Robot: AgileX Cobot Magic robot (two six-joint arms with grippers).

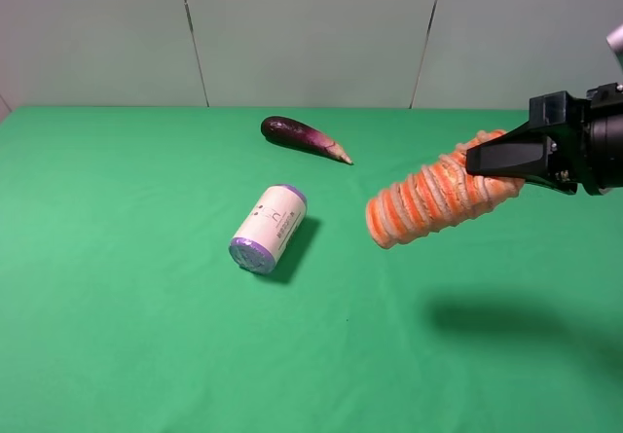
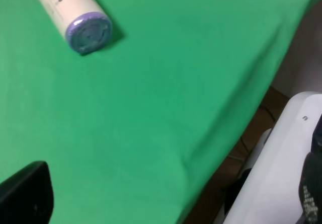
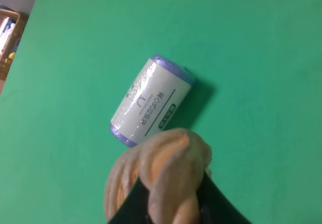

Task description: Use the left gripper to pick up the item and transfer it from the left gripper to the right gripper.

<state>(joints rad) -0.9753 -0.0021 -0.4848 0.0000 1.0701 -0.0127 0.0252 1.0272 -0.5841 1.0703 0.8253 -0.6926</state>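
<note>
White cylinder [image 1: 268, 229] with purple ends lying on green table [image 1: 117, 336], eggplant [image 1: 302, 137] behind it, orange ribbed roll [image 1: 428, 202] held clear above table, free end angled toward cylinder, right gripper [image 1: 484, 161] fingers pinching its right end, left gripper [image 2: 22, 196] barely in view, fingers open

Lab bench: green-clothed table [image 1: 117, 306], panelled wall [image 1: 311, 34]

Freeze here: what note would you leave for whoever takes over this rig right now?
Right gripper: shut on the orange roll, held in the air above the green table.
Left gripper: only a dark corner shows; open, not on the roll.
Done: roll sits in the right gripper, so the handover looks complete.
To do: nothing apparent.
</note>
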